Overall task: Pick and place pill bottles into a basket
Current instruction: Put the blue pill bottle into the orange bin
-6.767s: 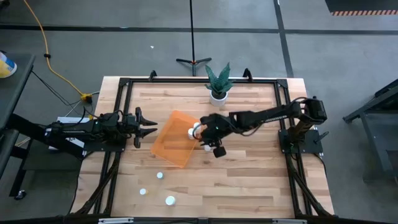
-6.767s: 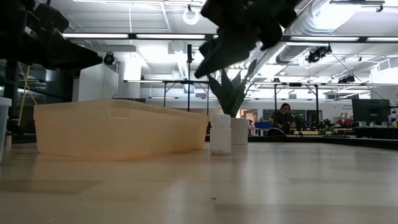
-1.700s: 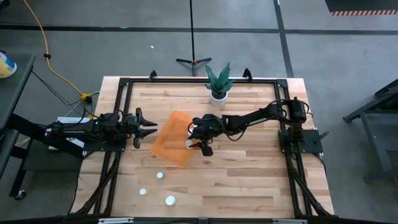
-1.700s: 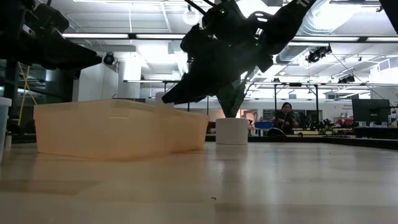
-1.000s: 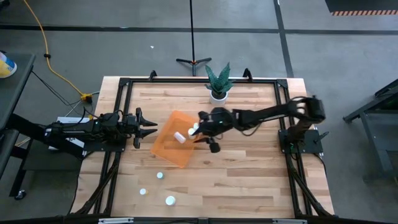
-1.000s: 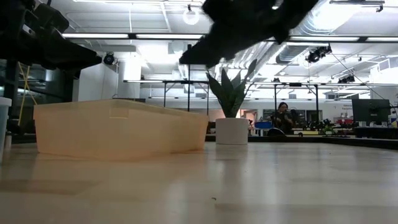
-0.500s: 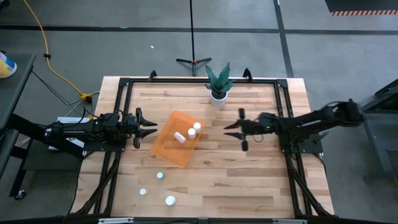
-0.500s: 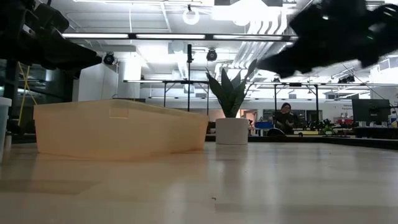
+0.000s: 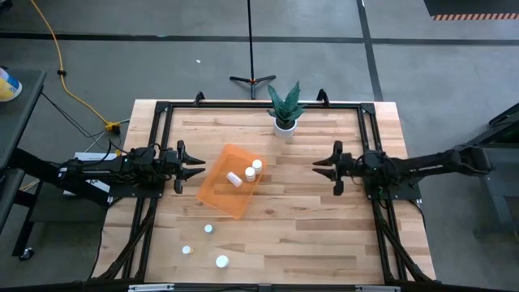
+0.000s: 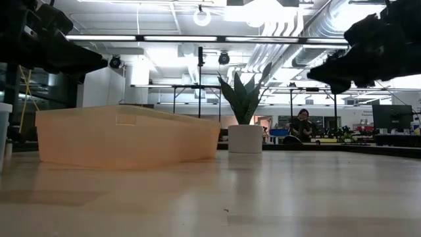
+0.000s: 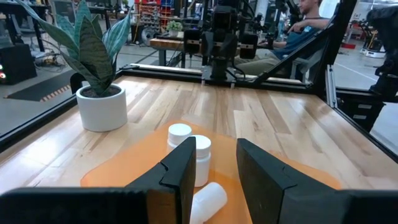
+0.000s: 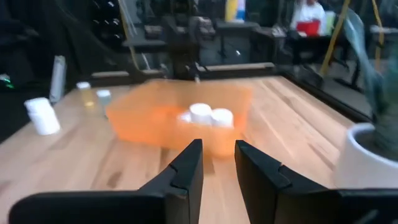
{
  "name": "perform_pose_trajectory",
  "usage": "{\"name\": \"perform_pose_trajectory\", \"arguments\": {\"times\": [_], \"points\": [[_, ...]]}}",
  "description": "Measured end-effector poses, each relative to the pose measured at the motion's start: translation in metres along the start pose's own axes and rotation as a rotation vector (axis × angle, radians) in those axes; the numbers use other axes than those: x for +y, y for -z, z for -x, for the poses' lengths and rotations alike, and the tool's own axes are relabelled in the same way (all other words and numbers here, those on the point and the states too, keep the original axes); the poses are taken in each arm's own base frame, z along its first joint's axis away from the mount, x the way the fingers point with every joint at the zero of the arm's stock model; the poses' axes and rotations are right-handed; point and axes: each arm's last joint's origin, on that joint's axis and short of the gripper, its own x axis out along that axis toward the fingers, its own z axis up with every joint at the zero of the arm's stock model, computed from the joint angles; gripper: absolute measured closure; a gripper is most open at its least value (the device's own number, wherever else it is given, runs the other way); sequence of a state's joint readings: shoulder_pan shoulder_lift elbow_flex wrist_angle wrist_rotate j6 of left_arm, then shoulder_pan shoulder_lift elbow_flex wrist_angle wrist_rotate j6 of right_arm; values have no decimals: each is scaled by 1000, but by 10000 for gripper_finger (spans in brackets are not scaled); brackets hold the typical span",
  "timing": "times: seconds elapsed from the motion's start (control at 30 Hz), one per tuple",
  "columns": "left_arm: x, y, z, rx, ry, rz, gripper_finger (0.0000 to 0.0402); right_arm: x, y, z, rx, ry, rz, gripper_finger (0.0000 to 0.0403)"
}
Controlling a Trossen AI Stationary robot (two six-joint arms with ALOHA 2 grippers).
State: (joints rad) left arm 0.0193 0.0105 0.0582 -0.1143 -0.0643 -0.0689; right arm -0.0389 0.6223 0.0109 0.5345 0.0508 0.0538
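The table point(image 9: 324, 219) is of pale wooden planks inside a black frame; behind it is a large hall with ceiling lights, and a person sits far off. The orange basket point(image 9: 217, 191) lies left of the centre, its long axis diagonal. Inside it are three pill bottles point(image 9: 250, 172) – two upright and touching, one point(image 9: 233, 179) on its side. Three more point(image 9: 208, 229) stand on the front-left planks. The left gripper point(image 9: 195, 166) (fingers spread, empty) waits beside the basket; the right gripper point(image 9: 319, 166), also spread, is near the right edge. The low view hides the basket's contents.

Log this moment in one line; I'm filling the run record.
right hand: open, empty, near right edge | left hand: open, waiting | bottles in basket: three | bottles on table: three
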Motion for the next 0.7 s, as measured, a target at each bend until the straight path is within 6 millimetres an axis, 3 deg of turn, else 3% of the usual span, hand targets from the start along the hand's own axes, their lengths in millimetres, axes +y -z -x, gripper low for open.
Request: {"name": "perform_pose_trajectory", "arguments": {"times": [0.33, 0.7], "points": [[0, 0, 0, 0, 0, 15, 252, -3, -4, 17, -30, 72, 3, 324], [0, -7, 1, -41, 4, -84, 235, -3, -6, 19, -51, 69, -2, 323]]}}
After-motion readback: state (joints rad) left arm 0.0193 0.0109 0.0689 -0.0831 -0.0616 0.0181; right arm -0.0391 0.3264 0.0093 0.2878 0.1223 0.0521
